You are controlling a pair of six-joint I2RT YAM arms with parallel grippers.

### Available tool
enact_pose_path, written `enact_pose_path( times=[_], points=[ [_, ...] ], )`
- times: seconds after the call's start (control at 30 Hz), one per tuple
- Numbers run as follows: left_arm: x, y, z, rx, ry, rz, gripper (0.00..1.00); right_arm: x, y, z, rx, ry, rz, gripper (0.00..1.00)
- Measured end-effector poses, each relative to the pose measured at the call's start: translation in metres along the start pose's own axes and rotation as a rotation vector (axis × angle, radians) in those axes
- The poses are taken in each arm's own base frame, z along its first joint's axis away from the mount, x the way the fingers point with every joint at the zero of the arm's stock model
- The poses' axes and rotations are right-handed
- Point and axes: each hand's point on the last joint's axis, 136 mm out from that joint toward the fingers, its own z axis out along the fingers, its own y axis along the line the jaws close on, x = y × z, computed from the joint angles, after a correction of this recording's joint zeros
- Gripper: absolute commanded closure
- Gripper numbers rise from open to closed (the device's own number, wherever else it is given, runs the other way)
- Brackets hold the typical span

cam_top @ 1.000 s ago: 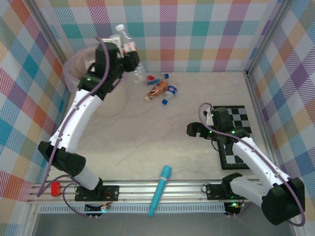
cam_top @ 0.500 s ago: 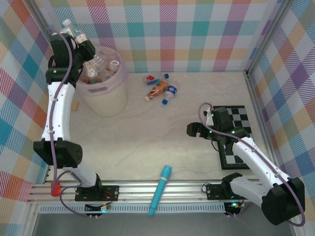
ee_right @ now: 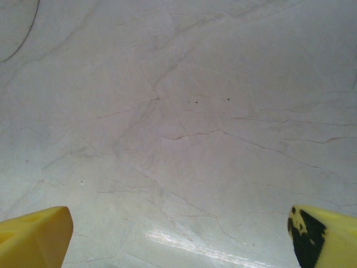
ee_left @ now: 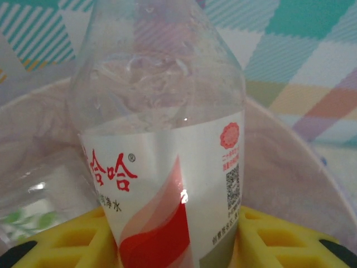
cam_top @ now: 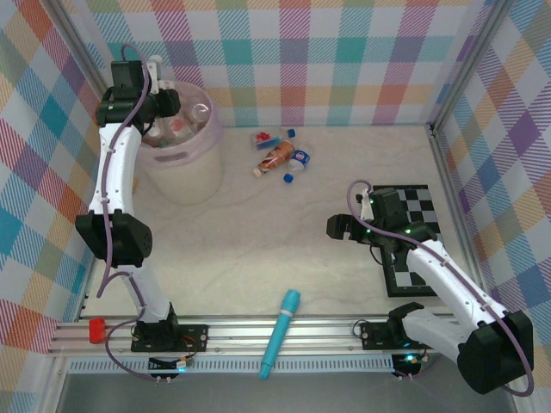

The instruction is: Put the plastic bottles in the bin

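Observation:
My left gripper [cam_top: 164, 105] is at the left rim of the bin [cam_top: 185, 176], pointing over its inside. Its yellow fingers [ee_left: 67, 245] are shut on a clear plastic bottle [ee_left: 162, 139] with a red and white label. The pale bin wall [ee_left: 290, 162] curves behind the bottle. Several bottles [cam_top: 181, 120] lie inside the bin. A few more bottles lie together on the table: a brown one [cam_top: 277, 155], a clear one with a blue cap [cam_top: 299, 158] and one with a red label [cam_top: 263, 138]. My right gripper [cam_top: 337, 228] hovers open over bare table, nothing between its fingertips [ee_right: 33, 237].
A long teal cylinder [cam_top: 281, 331] lies across the front rail. A black-and-white chequered board [cam_top: 417, 237] sits under the right arm. Plaid walls close the table on three sides.
The left arm swung left from the loose bottles to the bin, carrying the clear bottle, then brought it down over the rim. The right arm has not moved.

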Motion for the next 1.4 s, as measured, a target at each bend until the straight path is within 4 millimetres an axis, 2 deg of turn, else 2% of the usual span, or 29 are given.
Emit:
enact_pose_path(
  times=[0.13, 0.23, 0.27, 0.47, 0.57, 0.67, 0.83, 1.0, 1.1, 1.17, 1.27, 1.33, 1.4],
  points=[
    [0.022, -0.002, -0.002, 0.015, 0.091, 0.060, 0.60, 0.001, -0.001, 0.002, 0.002, 0.007, 0.002, 0.01],
    [0.035, -0.002, 0.000, 0.023, 0.144, 0.084, 0.55, 0.003, -0.002, 0.006, 0.006, 0.024, 0.006, 0.01],
    [0.036, -0.002, 0.002, 0.025, 0.151, 0.087, 0.52, 0.004, -0.002, 0.007, 0.005, 0.029, 0.007, 0.01],
    [0.042, -0.004, 0.008, 0.043, 0.172, 0.082, 0.21, 0.004, -0.002, 0.007, 0.002, 0.031, 0.009, 0.01],
    [0.044, -0.006, 0.008, 0.052, 0.177, 0.065, 0.15, 0.004, -0.002, 0.007, 0.002, 0.031, 0.012, 0.01],
    [0.042, -0.008, 0.008, 0.064, 0.173, 0.049, 0.13, 0.004, -0.002, 0.007, 0.002, 0.031, 0.016, 0.01],
    [0.033, -0.011, -0.005, 0.066, 0.141, 0.039, 0.12, 0.004, -0.001, 0.007, -0.001, 0.032, 0.027, 0.01],
    [0.001, -0.014, -0.053, 0.054, 0.014, 0.041, 0.14, 0.005, 0.000, 0.009, -0.011, 0.040, 0.031, 0.01],
    [-0.019, -0.017, -0.084, 0.049, -0.074, 0.048, 0.21, 0.005, 0.001, 0.011, -0.014, 0.045, 0.032, 0.01],
    [-0.026, -0.017, -0.095, 0.044, -0.110, 0.051, 0.26, 0.004, 0.002, 0.011, -0.021, 0.043, 0.031, 0.01],
    [-0.023, -0.014, -0.089, 0.031, -0.111, 0.044, 0.38, 0.004, 0.003, 0.011, -0.026, 0.043, 0.031, 0.01],
    [-0.011, -0.010, -0.073, 0.019, -0.077, 0.028, 0.47, 0.004, 0.003, 0.011, -0.026, 0.043, 0.031, 0.01],
    [0.009, -0.003, -0.051, -0.006, -0.019, 0.012, 0.51, 0.004, 0.003, 0.011, -0.026, 0.043, 0.030, 0.01]
  ],
)
